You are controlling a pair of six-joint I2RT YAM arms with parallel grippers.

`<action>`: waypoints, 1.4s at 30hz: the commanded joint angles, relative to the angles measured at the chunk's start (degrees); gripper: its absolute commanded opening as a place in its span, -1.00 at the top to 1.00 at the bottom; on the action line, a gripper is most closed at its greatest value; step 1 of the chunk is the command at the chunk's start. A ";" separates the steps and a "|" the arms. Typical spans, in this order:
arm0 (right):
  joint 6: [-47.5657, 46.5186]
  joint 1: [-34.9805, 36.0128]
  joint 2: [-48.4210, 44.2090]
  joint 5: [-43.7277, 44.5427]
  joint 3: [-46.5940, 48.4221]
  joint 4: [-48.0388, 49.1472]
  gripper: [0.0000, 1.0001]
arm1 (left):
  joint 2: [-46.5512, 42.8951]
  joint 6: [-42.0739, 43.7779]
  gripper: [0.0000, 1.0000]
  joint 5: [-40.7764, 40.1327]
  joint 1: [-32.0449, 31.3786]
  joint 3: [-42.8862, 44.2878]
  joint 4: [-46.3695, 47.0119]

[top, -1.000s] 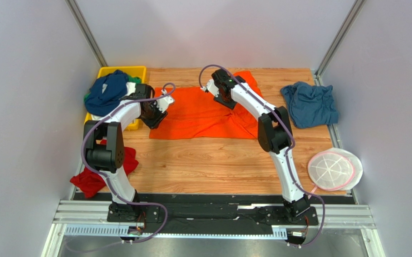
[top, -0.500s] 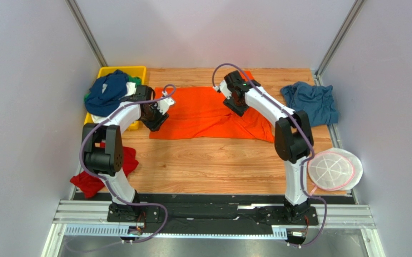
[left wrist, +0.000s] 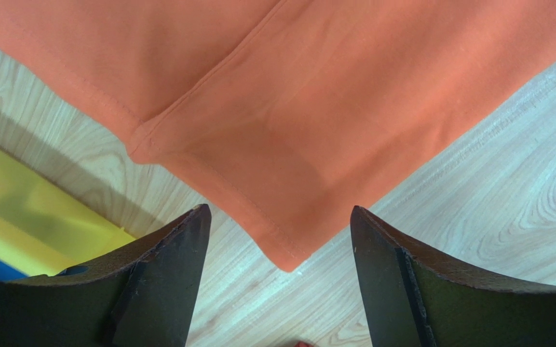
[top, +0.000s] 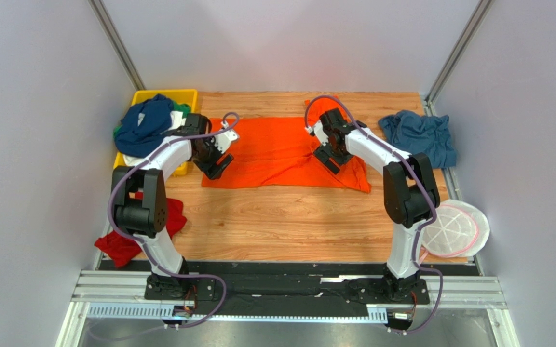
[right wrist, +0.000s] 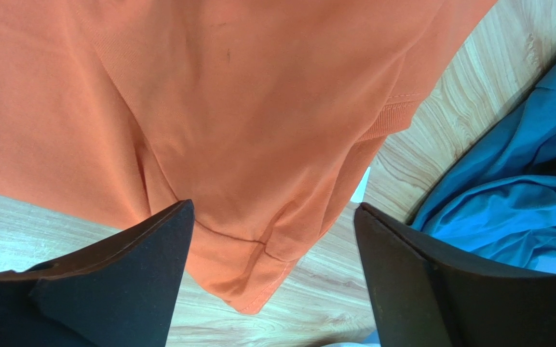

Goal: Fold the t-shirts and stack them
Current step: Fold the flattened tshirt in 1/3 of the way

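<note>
A bright orange t-shirt [top: 273, 152] lies spread flat across the back middle of the table. My left gripper [top: 215, 166] hangs open over its left end; in the left wrist view [left wrist: 279, 211] a shirt corner [left wrist: 288, 256] lies loose on the wood between the fingers. My right gripper [top: 333, 160] stands open over the right end, and the right wrist view [right wrist: 273, 206] shows a wrinkled orange hem [right wrist: 259, 282] below, ungripped. A steel-blue t-shirt [top: 418, 141] lies crumpled at the back right, also visible from the right wrist [right wrist: 520, 195]. A navy t-shirt [top: 143, 126] is heaped in the tray.
The yellow tray [top: 181, 94] stands at the back left, its edge visible from the left wrist [left wrist: 34, 217]. A red shirt [top: 118, 246] hangs at the table's left edge. A round white-and-pink disc [top: 451, 230] sits at the right front. Grey walls enclose the table.
My right gripper moved right and toward the front over the orange cloth, leaving it in place, and opened. The left gripper stayed in place and opened off the shirt's corner.
</note>
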 commanded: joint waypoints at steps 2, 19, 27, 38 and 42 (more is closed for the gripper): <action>0.18 -0.96 0.82 0.11 0.24 5.29 -0.76 | 3.52 -0.32 -0.61 0.37 -0.77 3.70 -0.29; -2.02 -2.46 5.66 -1.29 -3.53 6.96 -0.76 | 9.42 0.99 -0.62 -4.38 -2.53 4.40 -0.20; -2.19 -2.64 2.85 -3.14 -9.86 8.11 -0.75 | 9.59 1.61 -0.62 -7.01 -3.76 3.52 -1.60; -1.49 -2.55 -1.81 -5.25 -13.29 6.44 -0.74 | 11.00 3.36 -0.62 -12.81 -6.49 3.44 -4.33; -1.58 -2.55 -3.13 -5.43 -14.87 5.65 -0.73 | 10.83 3.72 -0.62 -13.26 -6.58 2.56 -4.86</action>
